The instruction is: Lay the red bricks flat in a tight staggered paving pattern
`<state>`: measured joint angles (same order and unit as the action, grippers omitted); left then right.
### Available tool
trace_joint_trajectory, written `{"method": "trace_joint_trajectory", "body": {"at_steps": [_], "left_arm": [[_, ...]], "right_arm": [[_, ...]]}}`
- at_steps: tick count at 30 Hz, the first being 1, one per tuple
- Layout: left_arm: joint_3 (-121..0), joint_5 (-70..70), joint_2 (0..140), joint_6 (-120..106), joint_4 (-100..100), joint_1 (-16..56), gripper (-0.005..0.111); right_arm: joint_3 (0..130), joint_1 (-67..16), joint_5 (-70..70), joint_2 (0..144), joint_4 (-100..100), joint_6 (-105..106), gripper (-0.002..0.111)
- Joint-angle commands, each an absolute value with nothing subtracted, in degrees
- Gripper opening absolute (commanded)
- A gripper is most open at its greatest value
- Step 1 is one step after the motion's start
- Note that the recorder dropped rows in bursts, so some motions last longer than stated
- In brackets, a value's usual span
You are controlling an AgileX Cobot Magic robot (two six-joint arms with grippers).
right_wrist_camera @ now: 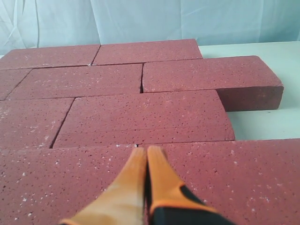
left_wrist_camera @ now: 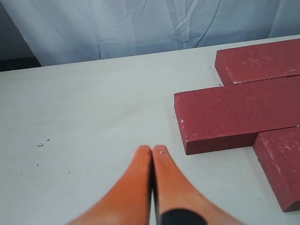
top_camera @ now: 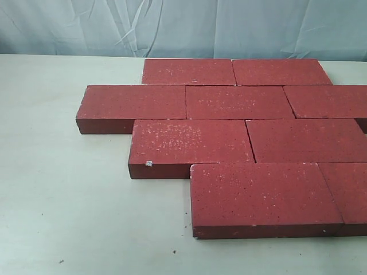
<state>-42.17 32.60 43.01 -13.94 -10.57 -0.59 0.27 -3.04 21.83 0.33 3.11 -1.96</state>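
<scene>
Red bricks (right_wrist_camera: 140,112): flat, edge to edge, staggered rows on pale table (right_wrist_camera: 262,124). Right gripper (right_wrist_camera: 146,152): orange fingers pressed together, above nearest brick. Wrinkled backdrop (right_wrist_camera: 140,18) behind.

Pale table (top_camera: 69,217) under flat staggered red bricks (top_camera: 238,102).

The red bricks (top_camera: 192,141), dark red with fine white speckles and a rough matte face, lie flat on the pale table (top_camera: 69,217) in four touching rows: two at the back, then three, two and two. Joints are staggered from row to row. The third row's left brick has a small white chip at its near left corner.
</scene>
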Motion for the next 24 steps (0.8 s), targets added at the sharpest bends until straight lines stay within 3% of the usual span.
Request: {"method": "trace_joint_trajectory", "body": {"at_steps": [1,12,24], "left_arm": [[-34.17,30.55,32.57,-13.9,-8.3,-0.47,0.0],[-6.02,13.87,8.7,-13.9,-10.08,-0.47,0.0],[0.0,13.66,0.0,-14.02,-9.68,-0.47,0.0]], "right_arm": [[0.0,-3.06,21.14,0.0,3.11,-1.73,-0.001],[0.0,-3.06,21.14,0.0,3.11,-1.73,-0.001],[0.0,-3.06,21.11,0.0,3.11,-1.73,-0.001]]}}
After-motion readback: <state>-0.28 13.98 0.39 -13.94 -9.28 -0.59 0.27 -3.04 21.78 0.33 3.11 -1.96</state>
